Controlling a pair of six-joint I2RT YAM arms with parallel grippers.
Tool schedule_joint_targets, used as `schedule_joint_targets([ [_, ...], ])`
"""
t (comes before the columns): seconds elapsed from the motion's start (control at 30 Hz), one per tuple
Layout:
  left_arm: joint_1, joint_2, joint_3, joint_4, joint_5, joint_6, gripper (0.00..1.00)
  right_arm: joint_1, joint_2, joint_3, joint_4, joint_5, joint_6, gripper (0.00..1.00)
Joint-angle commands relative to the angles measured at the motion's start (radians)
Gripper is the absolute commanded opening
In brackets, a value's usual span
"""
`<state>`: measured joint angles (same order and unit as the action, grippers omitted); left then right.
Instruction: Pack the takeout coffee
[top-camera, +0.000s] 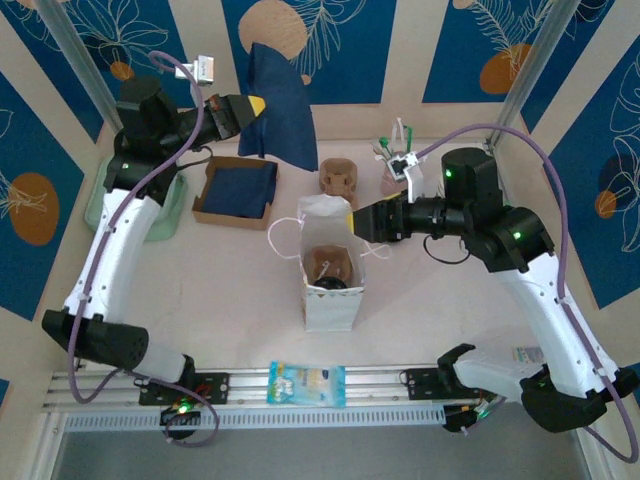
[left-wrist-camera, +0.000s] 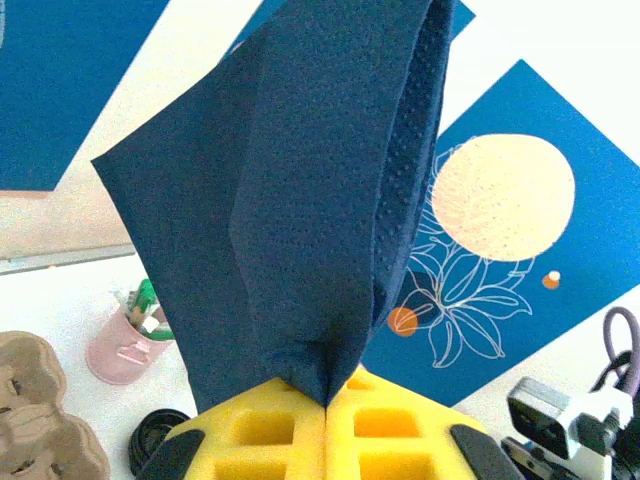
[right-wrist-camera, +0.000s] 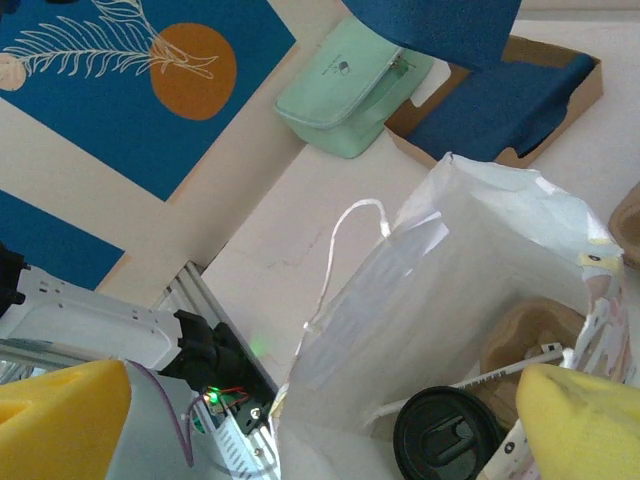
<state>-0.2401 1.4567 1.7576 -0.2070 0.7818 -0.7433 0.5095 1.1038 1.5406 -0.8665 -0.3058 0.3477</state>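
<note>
Standing near the middle of the tabletop (top-camera: 230, 290), a white paper bag (top-camera: 328, 290) is upright with its mouth open; the takeout coffee (top-camera: 335, 283) sits inside it at the bottom, its round black lid (right-wrist-camera: 445, 437) facing up, beside a brown pulp tray (right-wrist-camera: 520, 340) also in the bag.

Right gripper (top-camera: 365, 225) is at the bag's far-right rim, jaws spread wide and gripping nothing; in the wrist view one yellow finger (right-wrist-camera: 60, 420) lies outside the bag and the other over its mouth.

Left gripper (top-camera: 255, 105) is raised over the far-left part of the tabletop, clamped tight on a corner of a navy napkin (left-wrist-camera: 320, 200), which hangs unfolded from the jaws.

A cardboard box (top-camera: 205, 200) lined with navy paper lies toward the far-left corner; a mint pouch (top-camera: 168, 208) lies just beside it at the left edge; a pink cup (top-camera: 392, 172) of stirrers stands near the far edge, right of another pulp tray (top-camera: 338, 178); a snack packet (top-camera: 307, 383) rests at the near edge.
</note>
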Motion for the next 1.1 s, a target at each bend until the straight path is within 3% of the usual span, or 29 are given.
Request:
schedule_joint_targets([
  [0.0, -0.022, -0.047, -0.032, 0.065, 0.014, -0.013, 0.0, 0.017, -0.002, 0.035, 0.02, 0.014, -0.001, 0.99],
  [0.57, -0.173, -0.145, -0.13, 0.12, -0.014, -0.03, 0.0, 0.038, 0.088, 0.159, 0.09, -0.009, 0.009, 0.99],
  [1.07, -0.254, -0.183, -0.289, 0.378, 0.011, -0.21, 0.0, 0.038, 0.183, 0.213, 0.177, -0.05, 0.02, 0.99],
])
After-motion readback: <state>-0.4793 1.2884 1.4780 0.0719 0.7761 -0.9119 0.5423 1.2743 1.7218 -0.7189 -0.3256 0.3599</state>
